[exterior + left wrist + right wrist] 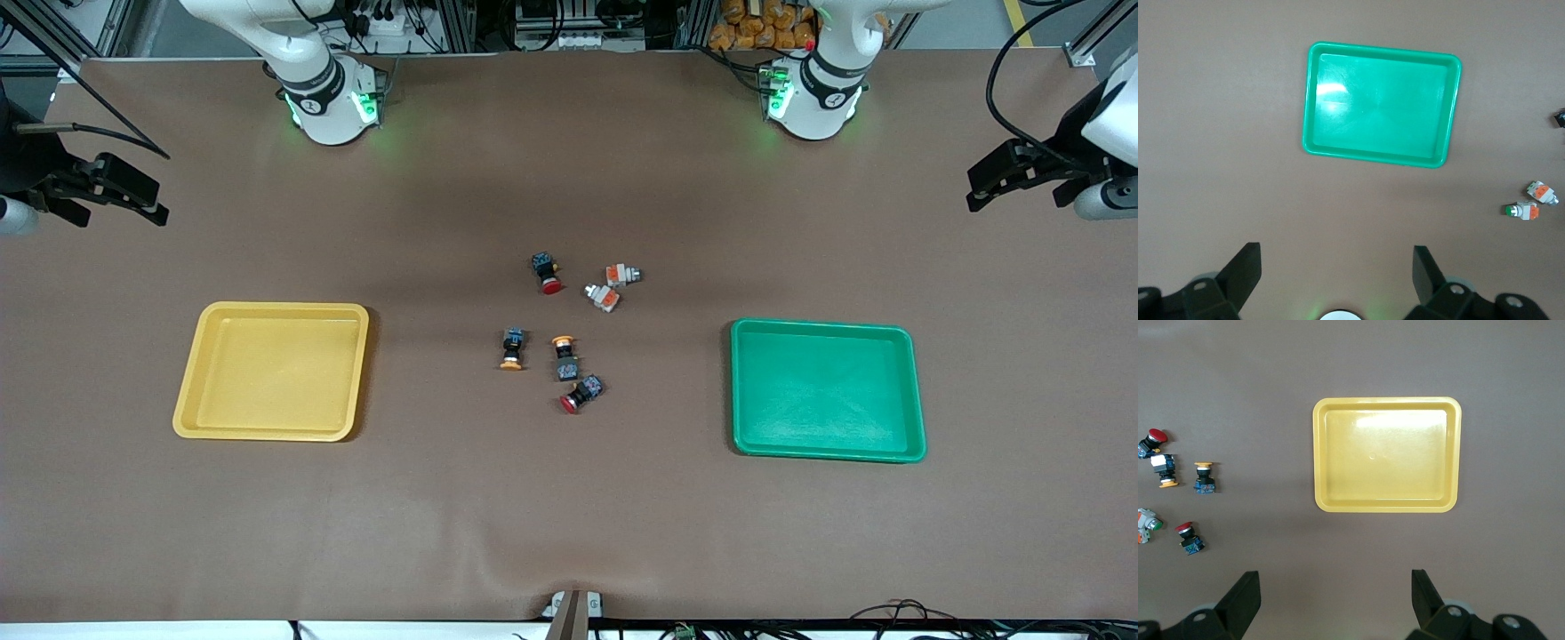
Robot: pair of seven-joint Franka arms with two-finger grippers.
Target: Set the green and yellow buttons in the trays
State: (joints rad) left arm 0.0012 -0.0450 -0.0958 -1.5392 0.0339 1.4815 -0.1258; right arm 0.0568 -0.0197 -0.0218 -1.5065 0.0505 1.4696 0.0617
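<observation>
Six buttons [562, 324] lay mid-table between the yellow tray [271, 370] and green tray [827, 389]. Left gripper [1337, 267] and right gripper [1335, 587] hovered, fingers apart.

A robotics lab or test cell. Two white robot arm bases [333, 102] with green status lights are bolted along the 12 o'clock edge of a work table covered in a plain brown mat [569, 516]. Past that edge stand aluminium framing rails [449, 22] and loose black cables [1009, 80]; more wiring trails at the 6 o'clock edge.
</observation>
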